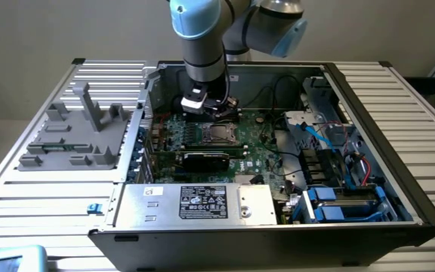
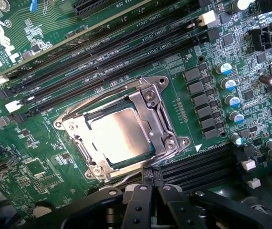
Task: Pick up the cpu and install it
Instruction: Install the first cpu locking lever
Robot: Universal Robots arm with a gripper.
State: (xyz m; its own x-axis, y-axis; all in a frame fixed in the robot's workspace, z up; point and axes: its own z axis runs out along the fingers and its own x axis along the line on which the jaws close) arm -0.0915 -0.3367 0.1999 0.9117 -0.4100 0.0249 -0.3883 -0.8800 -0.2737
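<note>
Hovering closed, empty gripper near cpu — chip edges hidden under socket frame.

The cpu, silver-grey and square, lies flat inside the metal socket frame.

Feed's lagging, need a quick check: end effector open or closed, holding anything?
The end effector is closed, empty; cpu lies in the socket.

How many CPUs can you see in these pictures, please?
1. The cpu lies in the socket frame on the green motherboard, beside the black memory slots. Parts of the board are hidden.
</note>
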